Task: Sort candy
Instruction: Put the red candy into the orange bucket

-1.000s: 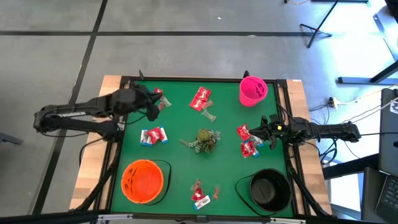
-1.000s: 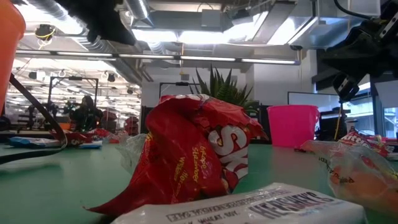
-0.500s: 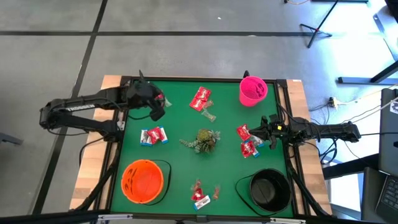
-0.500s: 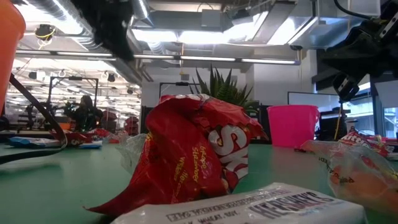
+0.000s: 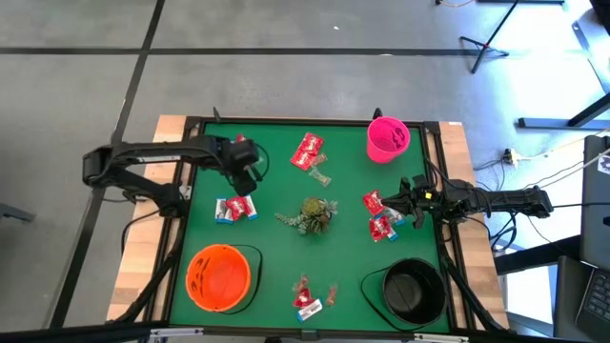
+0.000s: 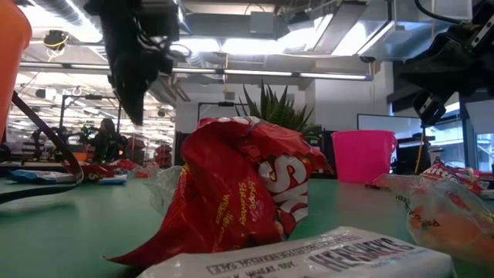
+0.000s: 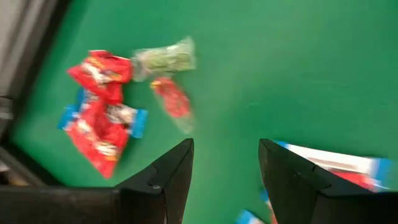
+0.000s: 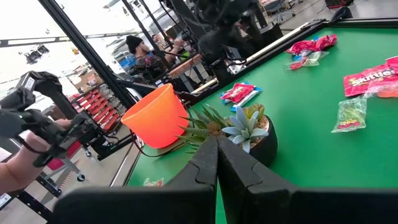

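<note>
Candy lies in several groups on the green mat: red and white-and-blue packets, red packets at the back, red ones at the right, small pieces at the front. My left gripper hangs open just behind the white-and-blue packets, nothing between its fingers. Its wrist view shows a red and blue candy heap and a white-and-blue packet close by. My right gripper waits shut and empty beside the right-hand candy, fingers pressed together.
A pink bowl stands at the back right, an orange bowl at the front left, a black bowl at the front right. A small potted plant sits mid-table. A person shows beyond the table in the right wrist view.
The left arm has come down and its gripper has swung toward the front, from the back-left candy to just behind the white-and-blue packets. The right arm has not moved.
</note>
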Robot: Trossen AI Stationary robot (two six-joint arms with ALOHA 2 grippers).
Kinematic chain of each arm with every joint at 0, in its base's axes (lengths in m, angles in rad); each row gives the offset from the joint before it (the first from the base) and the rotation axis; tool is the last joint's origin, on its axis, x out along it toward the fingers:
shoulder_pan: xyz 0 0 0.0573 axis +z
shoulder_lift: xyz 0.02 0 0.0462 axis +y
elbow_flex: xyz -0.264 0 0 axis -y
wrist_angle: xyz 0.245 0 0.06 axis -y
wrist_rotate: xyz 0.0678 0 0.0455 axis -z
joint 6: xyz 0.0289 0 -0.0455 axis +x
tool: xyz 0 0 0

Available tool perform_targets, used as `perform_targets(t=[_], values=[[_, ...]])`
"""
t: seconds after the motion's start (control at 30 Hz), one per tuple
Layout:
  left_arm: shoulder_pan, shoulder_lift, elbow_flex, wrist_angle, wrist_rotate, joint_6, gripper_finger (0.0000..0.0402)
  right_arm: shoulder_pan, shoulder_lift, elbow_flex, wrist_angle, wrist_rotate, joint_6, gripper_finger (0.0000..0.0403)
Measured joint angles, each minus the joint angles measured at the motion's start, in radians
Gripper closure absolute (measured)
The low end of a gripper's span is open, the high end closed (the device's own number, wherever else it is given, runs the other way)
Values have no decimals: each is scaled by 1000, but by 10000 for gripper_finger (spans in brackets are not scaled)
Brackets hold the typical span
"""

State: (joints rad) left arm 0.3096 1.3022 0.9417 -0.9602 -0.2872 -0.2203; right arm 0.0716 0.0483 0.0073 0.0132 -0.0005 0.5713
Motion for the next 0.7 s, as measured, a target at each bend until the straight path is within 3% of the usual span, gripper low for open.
perform_targets(t=[0.13, 0.33, 0.7], values=[[2, 49, 0, 11, -15, 15, 228, 0, 0, 0, 0, 0, 0, 395], [-19, 58, -39, -1, 158, 11, 228, 0, 0, 0, 0, 0, 0, 395], [-134, 58, -165, -11, 277, -112, 228, 0, 0, 0, 0, 0, 0, 395]])
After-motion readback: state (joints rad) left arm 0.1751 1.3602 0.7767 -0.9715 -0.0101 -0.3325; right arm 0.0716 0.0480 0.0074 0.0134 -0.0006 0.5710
